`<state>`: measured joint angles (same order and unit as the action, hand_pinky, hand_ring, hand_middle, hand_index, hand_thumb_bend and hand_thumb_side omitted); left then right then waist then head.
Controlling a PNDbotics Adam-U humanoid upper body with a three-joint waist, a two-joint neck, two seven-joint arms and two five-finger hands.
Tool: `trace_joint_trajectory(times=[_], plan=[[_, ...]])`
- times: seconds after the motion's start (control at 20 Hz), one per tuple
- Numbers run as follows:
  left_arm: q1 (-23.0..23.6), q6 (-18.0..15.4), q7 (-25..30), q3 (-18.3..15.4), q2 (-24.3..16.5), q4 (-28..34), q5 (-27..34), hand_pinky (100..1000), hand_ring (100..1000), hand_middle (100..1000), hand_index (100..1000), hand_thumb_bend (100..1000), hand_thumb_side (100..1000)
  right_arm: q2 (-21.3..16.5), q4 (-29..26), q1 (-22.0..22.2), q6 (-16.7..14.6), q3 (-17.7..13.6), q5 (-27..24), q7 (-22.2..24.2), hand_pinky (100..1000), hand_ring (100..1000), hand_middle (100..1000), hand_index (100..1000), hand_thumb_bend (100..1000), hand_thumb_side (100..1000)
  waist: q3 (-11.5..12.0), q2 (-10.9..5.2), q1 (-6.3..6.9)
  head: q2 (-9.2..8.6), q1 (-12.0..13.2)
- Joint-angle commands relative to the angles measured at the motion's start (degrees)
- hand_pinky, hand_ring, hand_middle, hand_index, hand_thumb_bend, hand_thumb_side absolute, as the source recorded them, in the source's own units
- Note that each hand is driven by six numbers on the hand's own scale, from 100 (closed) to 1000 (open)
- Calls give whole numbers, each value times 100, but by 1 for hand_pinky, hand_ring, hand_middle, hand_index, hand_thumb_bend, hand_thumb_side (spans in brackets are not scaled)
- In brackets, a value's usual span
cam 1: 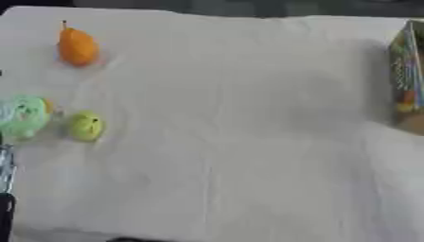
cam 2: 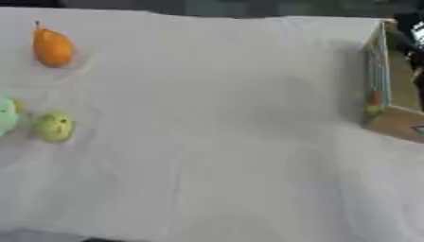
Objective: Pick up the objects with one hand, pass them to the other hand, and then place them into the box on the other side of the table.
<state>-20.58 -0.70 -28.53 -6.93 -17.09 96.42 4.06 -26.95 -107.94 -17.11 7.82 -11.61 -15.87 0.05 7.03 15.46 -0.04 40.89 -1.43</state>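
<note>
Near the far left of the white cloth lies an orange pear-shaped thing (cam 1: 77, 46). Closer to me, at the left edge, rests a pale green round toy (cam 1: 22, 116), and just right of it a small yellow-green round thing (cam 1: 85, 126). The box (cam 2: 389, 94) stands at the right edge with its colourful side facing the table. Only a silver and black sliver of my left hand (cam 1: 5, 176) shows at the lower left edge, apart from the objects. A dark shape above the box looks like my right hand (cam 2: 409, 29); its outline is blurred.
The white cloth (cam 1: 240, 142) covers the whole table, with wide bare room between the objects on the left and the box on the right. The far edge of the table runs along the top.
</note>
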Motion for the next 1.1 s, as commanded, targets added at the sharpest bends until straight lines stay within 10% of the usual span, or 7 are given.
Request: trace_joint_trajectory(times=[0.05,0.6,1.1], plan=[[-71,-3,19,-118,-83,75,-25,665,675,680,776,210,619,-112,-43,-29,-6,-68,20,11,1000,1000,861,983,100,628,5,-126,-1,2,-5],[-194,89,74,-109,-288,64,-122,670,683,689,786,205,600,-143,-62,-14,-19,-97,3,-19,1000,1000,861,982,100,625,-57,-121,30,17,-38],[-430,1459,1513,635,-2543,-284,-148,721,742,748,835,237,521,-249,-56,55,-9,-89,41,-19,1000,1000,861,982,100,626,-43,-166,154,71,-97]])
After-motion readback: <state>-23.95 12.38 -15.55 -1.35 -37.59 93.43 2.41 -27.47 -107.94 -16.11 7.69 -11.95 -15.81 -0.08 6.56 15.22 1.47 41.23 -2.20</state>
